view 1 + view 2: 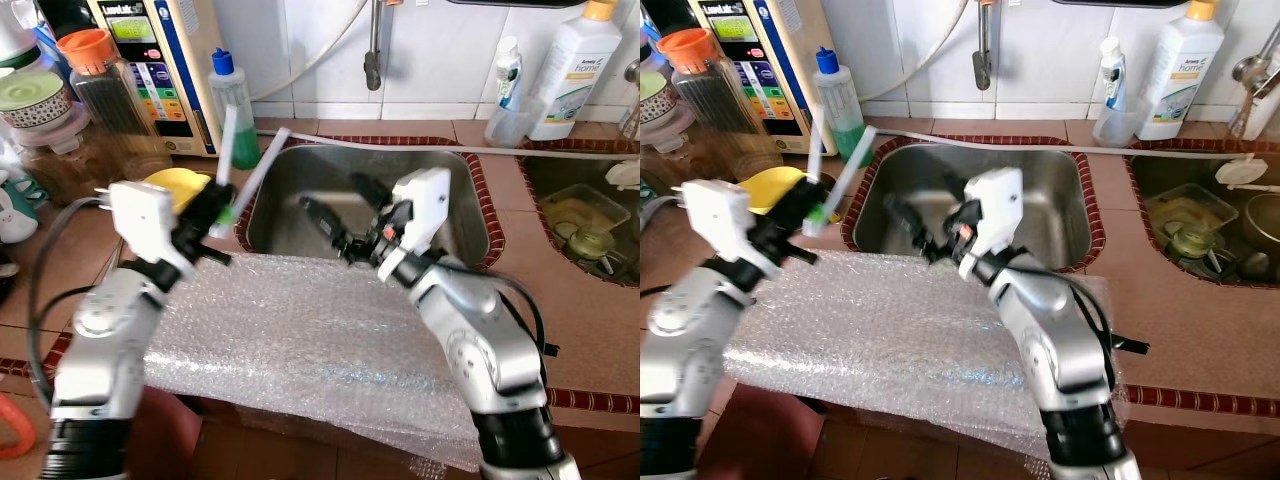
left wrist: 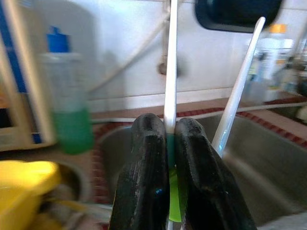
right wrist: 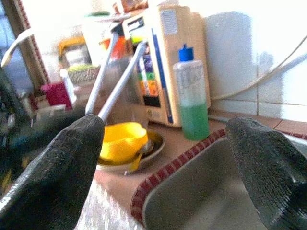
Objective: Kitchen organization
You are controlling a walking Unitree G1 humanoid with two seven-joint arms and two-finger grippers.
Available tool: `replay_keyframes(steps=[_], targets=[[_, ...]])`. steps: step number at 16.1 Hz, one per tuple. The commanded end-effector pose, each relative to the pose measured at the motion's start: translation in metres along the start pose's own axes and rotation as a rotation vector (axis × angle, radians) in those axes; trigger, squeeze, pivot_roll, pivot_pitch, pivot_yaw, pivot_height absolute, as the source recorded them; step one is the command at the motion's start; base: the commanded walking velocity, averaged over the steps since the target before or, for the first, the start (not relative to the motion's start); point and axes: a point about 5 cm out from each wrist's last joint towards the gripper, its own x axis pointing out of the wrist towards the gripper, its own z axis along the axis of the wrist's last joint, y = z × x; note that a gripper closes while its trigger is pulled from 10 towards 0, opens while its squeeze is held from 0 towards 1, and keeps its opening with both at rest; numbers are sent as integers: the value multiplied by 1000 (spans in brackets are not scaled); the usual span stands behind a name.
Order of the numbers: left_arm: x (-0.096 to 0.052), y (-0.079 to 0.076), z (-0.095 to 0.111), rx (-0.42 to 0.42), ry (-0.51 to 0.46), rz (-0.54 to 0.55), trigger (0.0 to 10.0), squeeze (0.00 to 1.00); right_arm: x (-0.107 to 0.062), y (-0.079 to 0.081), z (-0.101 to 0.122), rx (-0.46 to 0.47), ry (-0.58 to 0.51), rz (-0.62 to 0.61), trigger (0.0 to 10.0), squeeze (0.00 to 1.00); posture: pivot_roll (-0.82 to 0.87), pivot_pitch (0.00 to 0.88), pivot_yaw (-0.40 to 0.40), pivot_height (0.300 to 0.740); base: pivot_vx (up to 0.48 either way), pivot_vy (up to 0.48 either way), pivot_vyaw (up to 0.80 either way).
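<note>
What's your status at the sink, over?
Left end effector shut on two white utensils, held above sink rim. Right end effector open over the sink. Bubble wrap covers the counter edge below.

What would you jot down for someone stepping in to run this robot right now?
Left gripper: shut on two white chopsticks with a bit of green at the grip, held up by the sink's left rim.
Right gripper: open, holding nothing, hovering over the near edge of the sink, facing the left gripper.
Bubble wrap lies spread over the counter's front edge. A yellow bowl sits on a dish left of the sink; a green soap bottle stands behind it.
Done: chopsticks picked up.
Left: probably pass them to the right gripper or put them away; where is unclear.
</note>
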Motion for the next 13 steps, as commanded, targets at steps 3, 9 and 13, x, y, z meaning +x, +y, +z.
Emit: replay_keyframes(steps=[3,9,13], targets=[[11,-19,6,-4,-19,-85,0,0,8,0,9,34,-49,5,10000,0,-180,98,125,740,0,0,0],[17,-36,6,-36,-27,-137,0,0,22,3,10,83,-69,32,10000,0,-170,97,134,740,0,0,0],[16,-39,7,-42,-29,-147,0,0,30,3,11,94,-84,44,0,0,-167,95,136,740,0,0,0]])
